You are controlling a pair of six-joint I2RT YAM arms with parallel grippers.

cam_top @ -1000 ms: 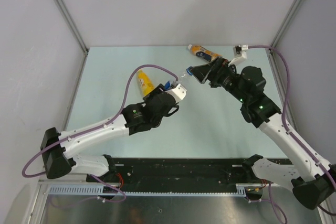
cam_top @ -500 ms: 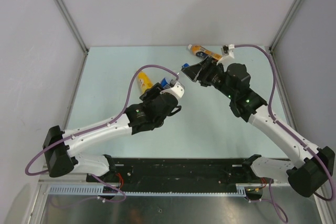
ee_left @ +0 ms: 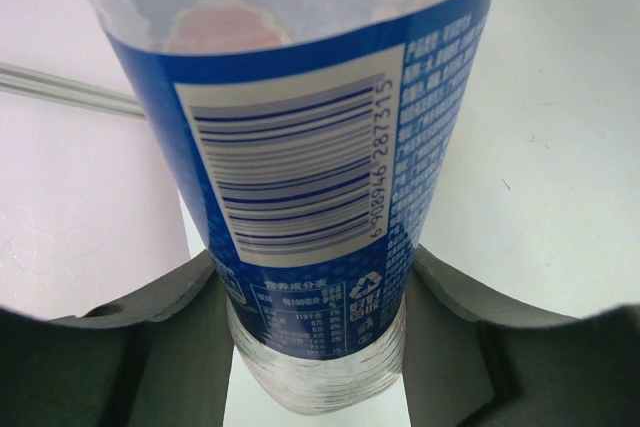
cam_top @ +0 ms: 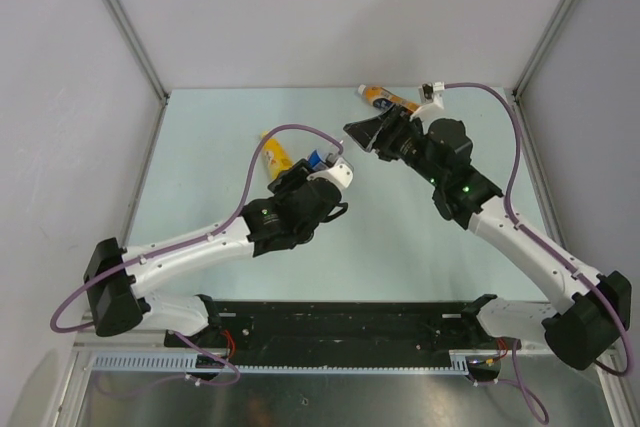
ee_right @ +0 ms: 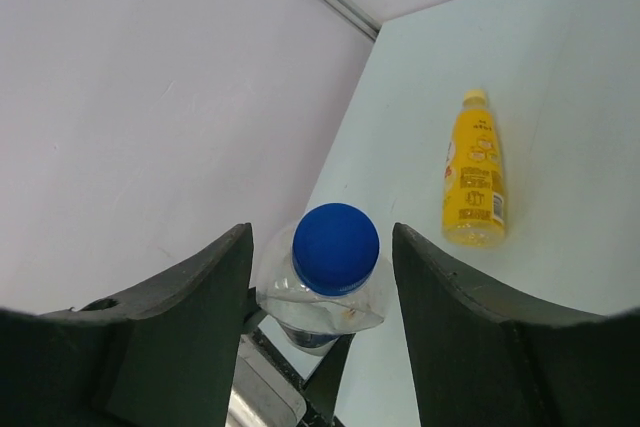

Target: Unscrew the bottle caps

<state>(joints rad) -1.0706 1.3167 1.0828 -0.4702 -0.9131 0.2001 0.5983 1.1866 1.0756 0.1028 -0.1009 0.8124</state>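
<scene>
Left fingers [ee_left: 150,347] are clamped on the clear bottle [ee_left: 300,147], one dark matte pad pressed against each side of its lower body. Right fingers [ee_right: 190,327] are spread with nothing in them, so that side is released.

Biggest thing first: the table [cam_top: 200,147] is a pale blue-green sheet, smooth and matte, with plain light walls around it. The yellow bottle [ee_right: 475,182] lies on its side on it, just past my left wrist. It's bright yellow, with a round body tapering to a narrow neck. The orange bottle [cam_top: 385,99] lies flat too, near the far edge behind my right wrist, and it's too small from up top to say much about its label. The clear bottle is see-through plastic with fine ridges near the bottom and a glossy blue wrap with a white barcode panel. My left grip has its neck pointing at my right hand.

Now the small stuff. The blue cap [ee_right: 335,247] is a smooth, solid-blue round of plastic, on the clear bottle and way narrower than the shoulder under it. It sits right between my right fingers with a gap on each side, one gap thinner than the other, touching neither. The yellow cap [ee_right: 474,97] is on the yellow bottle, well away from both hands.
</scene>
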